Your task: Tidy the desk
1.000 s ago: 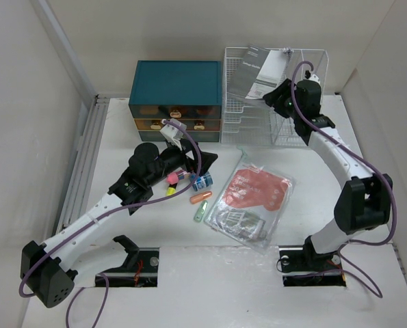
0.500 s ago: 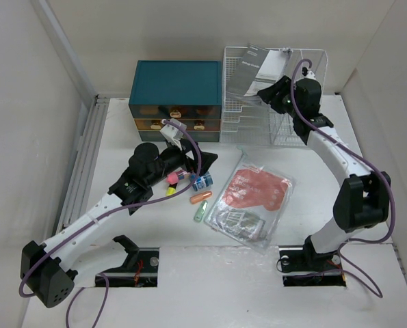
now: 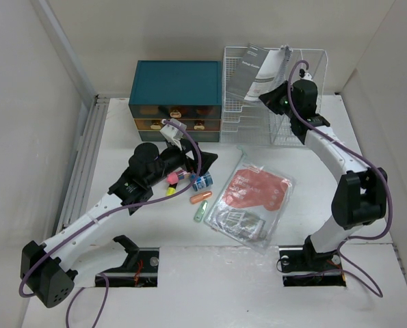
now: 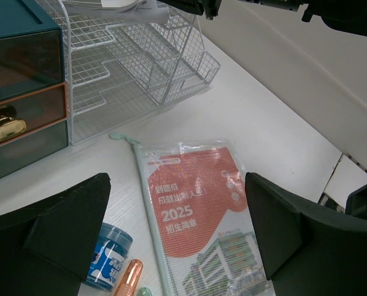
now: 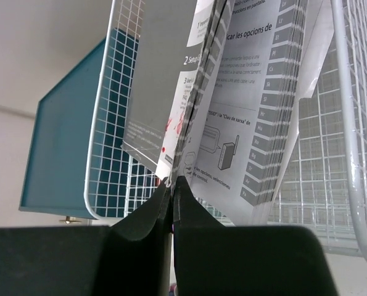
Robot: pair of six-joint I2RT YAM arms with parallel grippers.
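Note:
The desk (image 3: 189, 273) is a white tabletop with small items strewn in its middle. My right gripper (image 3: 269, 100) is raised at the white wire rack (image 3: 254, 123), shut on the lower corner of a grey-and-white instruction booklet (image 3: 258, 68) that stands in the rack's top. In the right wrist view the booklet (image 5: 245, 123) rises from the pinched right gripper (image 5: 173, 183). My left gripper (image 3: 203, 162) hovers open over the desk's centre. In the left wrist view the left gripper (image 4: 177, 185) holds nothing, with a red-printed mesh pouch (image 4: 195, 203) lying below it.
A teal drawer chest (image 3: 176, 85) stands at the back, left of the rack. A small blue jar (image 3: 202, 182), an orange tube (image 3: 201, 198), a pale green tube (image 3: 200, 212) and a yellow-pink marker (image 3: 174, 178) lie beside the pouch (image 3: 251, 195). Pale walls surround the desk.
My right gripper has edged left to the booklet and closed on its lower corner. The left arm has stayed still.

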